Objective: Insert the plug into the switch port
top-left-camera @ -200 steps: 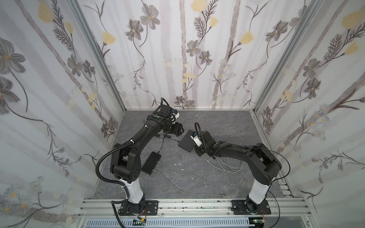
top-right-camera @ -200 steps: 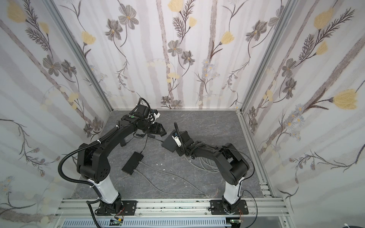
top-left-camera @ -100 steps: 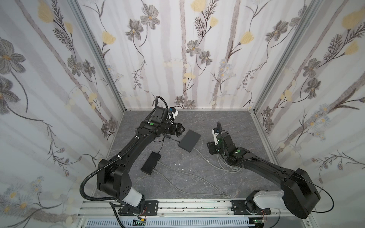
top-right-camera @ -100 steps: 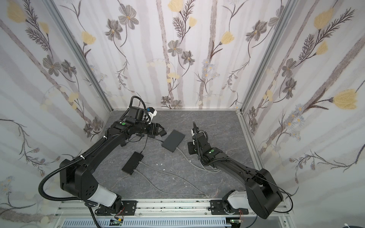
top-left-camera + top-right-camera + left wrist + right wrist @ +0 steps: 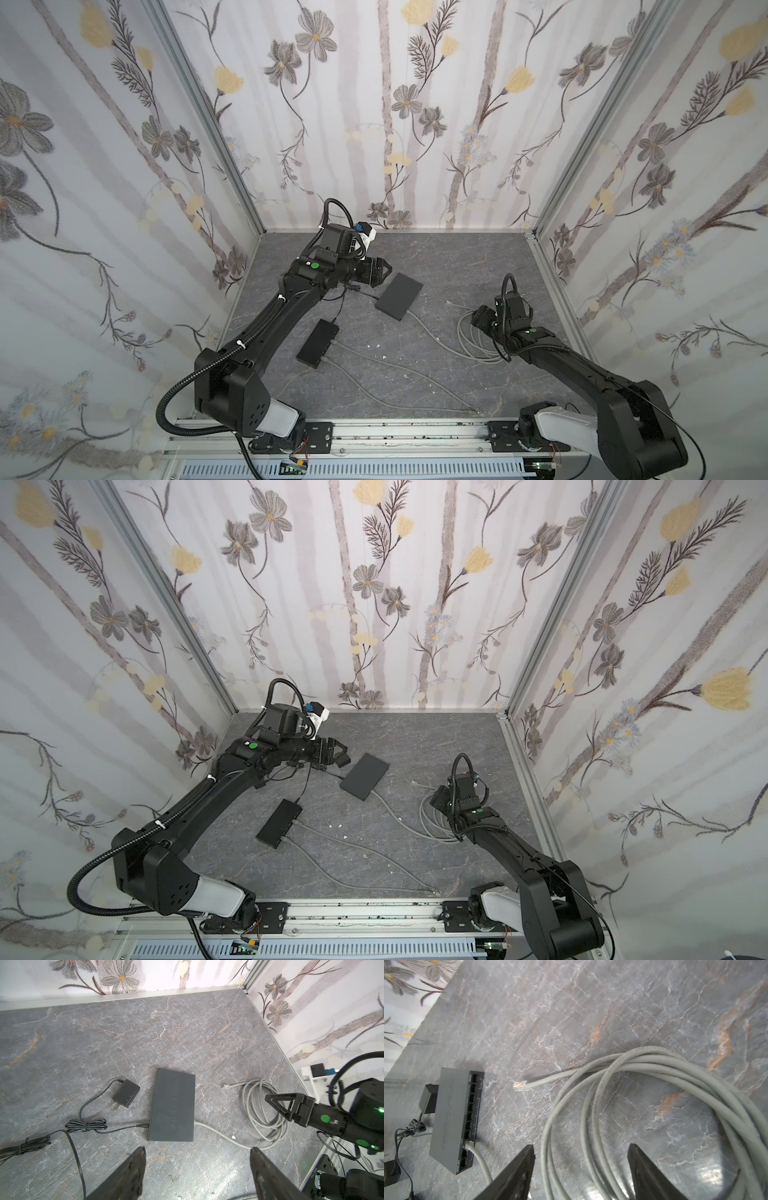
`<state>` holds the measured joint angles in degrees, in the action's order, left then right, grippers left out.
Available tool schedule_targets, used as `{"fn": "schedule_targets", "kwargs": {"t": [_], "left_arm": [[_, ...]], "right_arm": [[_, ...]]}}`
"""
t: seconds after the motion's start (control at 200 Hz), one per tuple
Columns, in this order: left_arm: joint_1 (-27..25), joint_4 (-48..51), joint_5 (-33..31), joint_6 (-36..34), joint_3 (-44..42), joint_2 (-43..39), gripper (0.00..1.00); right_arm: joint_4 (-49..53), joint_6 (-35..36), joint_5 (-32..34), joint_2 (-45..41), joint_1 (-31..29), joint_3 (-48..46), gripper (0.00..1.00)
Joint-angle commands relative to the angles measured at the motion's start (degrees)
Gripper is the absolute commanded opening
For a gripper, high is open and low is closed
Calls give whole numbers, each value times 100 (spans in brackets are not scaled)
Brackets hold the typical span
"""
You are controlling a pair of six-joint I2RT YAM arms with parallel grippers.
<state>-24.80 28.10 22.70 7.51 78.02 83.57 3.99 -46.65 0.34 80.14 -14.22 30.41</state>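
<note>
The switch is a flat dark grey box lying mid-floor. Its row of ports faces my right arm, and one grey cable sits plugged into it. The plug is a clear connector on a grey cable end, lying free on the floor to the right of the switch. My left gripper hangs open just left of the switch, holding nothing. My right gripper stands open over the coiled grey cable, short of the plug.
A black power adapter with its bundled cord lies to the left of the switch. A second black box with grey cables running to the front edge lies nearer the left arm's base. The cable coil lies near the right wall.
My right gripper has drawn back from the switch to the right, over the coil, and opened. The left gripper stays beside the switch and has opened a little wider.
</note>
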Motion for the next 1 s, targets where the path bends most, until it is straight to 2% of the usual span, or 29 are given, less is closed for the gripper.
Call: {"fn": "schedule_targets", "kwargs": {"t": [0.0, 0.125, 0.325, 0.45, 0.58, 0.645, 0.755, 0.829, 0.904, 0.994], "left_arm": [[-8, -165, -4, 48, 2, -54, 80], [-16, -128, 46, 36, 16, -90, 81], [-16, -146, -19, 10, -32, -138, 83], [-27, -134, -75, 1, -32, -147, 85], [-25, -189, -30, 47, -50, -226, 86], [-25, -239, 15, 75, -76, -265, 86], [-25, -277, 25, 86, -102, -308, 86], [-28, -266, -74, 61, -103, -353, 86], [-25, -315, -254, 43, -163, -463, 86], [-30, -518, -722, 45, -385, -746, 87]], "right_arm": [[-785, -93, -528, 474, 233, 72, 71], [-1113, 150, -739, 1370, 450, 579, 69], [-915, 928, -263, 2256, 473, 2148, 67], [-369, 938, -210, 2155, 440, 2535, 66], [-59, 900, -200, 1339, 221, 1891, 67], [-17, 1061, -242, 722, -100, 1425, 64], [156, 1607, -435, -86, -1024, 719, 59], [141, 1853, -1011, -598, -1556, 310, 49], [-101, 1980, -1938, -1026, -1973, -126, 29], [-346, 1715, -2057, -1272, -2858, -382, 20]]}}
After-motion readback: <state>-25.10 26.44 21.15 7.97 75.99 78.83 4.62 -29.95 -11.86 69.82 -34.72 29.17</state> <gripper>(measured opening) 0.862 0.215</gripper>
